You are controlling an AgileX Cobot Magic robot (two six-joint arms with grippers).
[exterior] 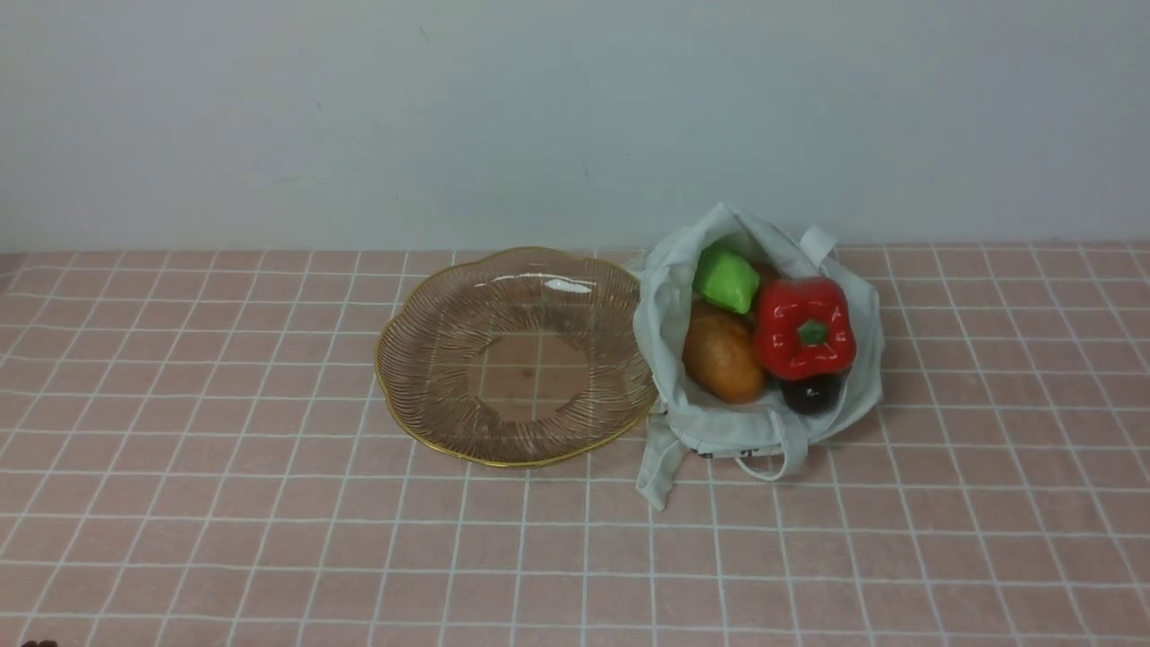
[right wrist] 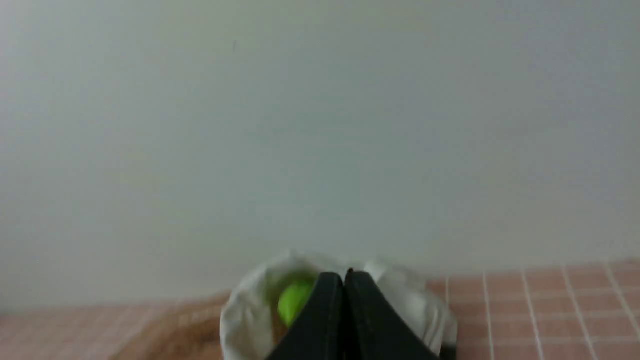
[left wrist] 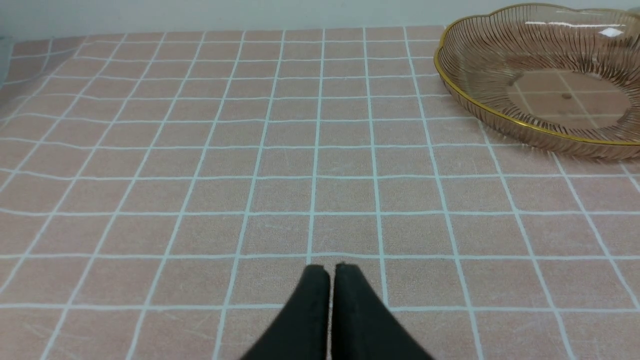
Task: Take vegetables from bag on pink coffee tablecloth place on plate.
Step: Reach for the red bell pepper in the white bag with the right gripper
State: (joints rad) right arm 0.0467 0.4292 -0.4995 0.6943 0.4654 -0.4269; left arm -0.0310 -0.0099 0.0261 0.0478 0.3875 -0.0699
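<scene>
**Bag full, plate empty: no vegetable lifted yet**

A pale cloth bag [exterior: 719, 429] sits open on a pink tablecloth [exterior: 269, 503] with a white grid. It lies right against the right side of a ribbed amber glass plate [exterior: 422, 359], which holds nothing. Four toy vegetables are packed together in the bag's mouth. A red bell pepper [exterior: 802, 328] lies uppermost, with a brown potato [exterior: 721, 357] to its left. The green end of a cucumber [exterior: 726, 279] shows behind them, and a dark eggplant [exterior: 811, 393] tip peeks out beneath the pepper.

Neither arm shows in the front view. The left hand [left wrist: 330, 272], fingers pressed together and empty, hovers low over bare cloth with the plate off to one side. The right hand [right wrist: 344, 277], also closed and empty, points toward the bag.

The task appears to be at its very start. The next move likely calls for the right hand to open, descend over the pepper and grip it without snagging the soft cloth.
</scene>
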